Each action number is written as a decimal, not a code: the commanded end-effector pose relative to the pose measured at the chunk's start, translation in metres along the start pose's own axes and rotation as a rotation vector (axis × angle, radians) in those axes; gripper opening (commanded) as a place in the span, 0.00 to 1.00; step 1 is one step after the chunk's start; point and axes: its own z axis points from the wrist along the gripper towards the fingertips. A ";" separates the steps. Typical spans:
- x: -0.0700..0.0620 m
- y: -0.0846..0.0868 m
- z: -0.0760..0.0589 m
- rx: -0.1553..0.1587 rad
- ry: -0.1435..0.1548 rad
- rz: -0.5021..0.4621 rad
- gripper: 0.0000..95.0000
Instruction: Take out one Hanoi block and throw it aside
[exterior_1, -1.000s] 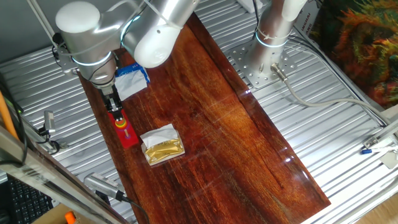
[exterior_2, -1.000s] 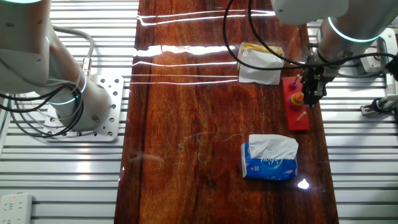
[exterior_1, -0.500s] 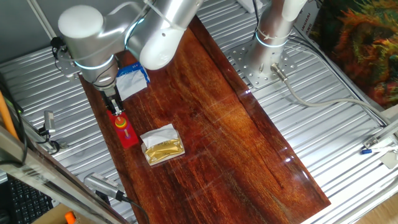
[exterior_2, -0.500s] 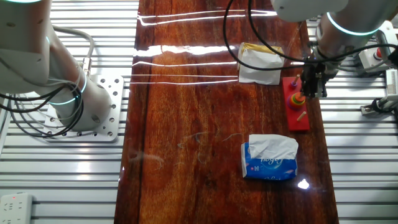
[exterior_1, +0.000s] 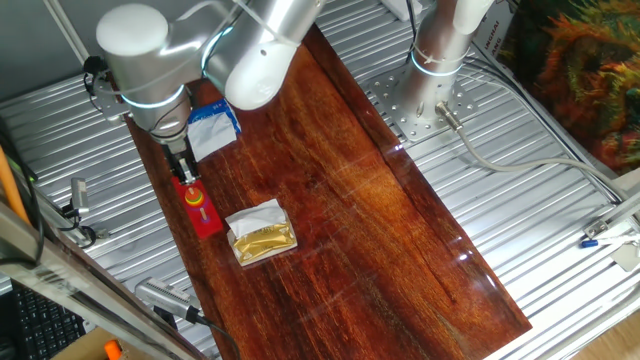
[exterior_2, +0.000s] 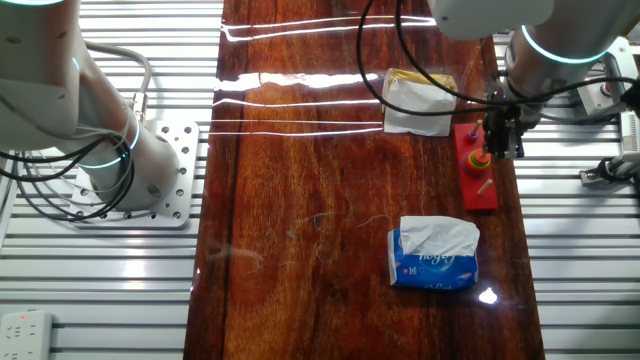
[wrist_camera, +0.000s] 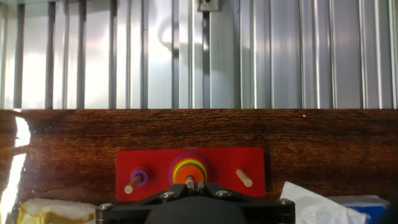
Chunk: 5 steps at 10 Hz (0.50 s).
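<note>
The red base (wrist_camera: 155, 163) holds three pegs. The left peg carries a purple ring (wrist_camera: 139, 178), the right peg (wrist_camera: 244, 178) is bare. The middle peg holds a rainbow stack with the small orange-red Hanoi block (wrist_camera: 188, 172) at its centre. My gripper (wrist_camera: 194, 185) hangs just above that middle peg, its jaws almost together with only a thin gap; I see nothing between them. In one fixed view the gripper (exterior_1: 186, 177) is over the far end of the base (exterior_1: 205, 215). In the other fixed view the gripper (exterior_2: 503, 148) stands beside the stack (exterior_2: 477, 157).
A blue and white tissue pack (exterior_2: 433, 255) lies on the wooden table beside one end of the base. A yellow packet under white paper (exterior_2: 420, 95) lies beyond the other end. The base sits near the table edge, with ribbed metal (wrist_camera: 249, 56) beyond.
The gripper rose a little from the base and stack between one second and half a second ago. It has held still since.
</note>
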 end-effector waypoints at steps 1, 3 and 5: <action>-0.007 -0.001 0.002 -0.003 0.005 0.003 0.00; -0.021 -0.001 0.009 -0.006 0.001 0.015 0.00; -0.030 0.000 0.007 -0.008 0.000 0.036 0.00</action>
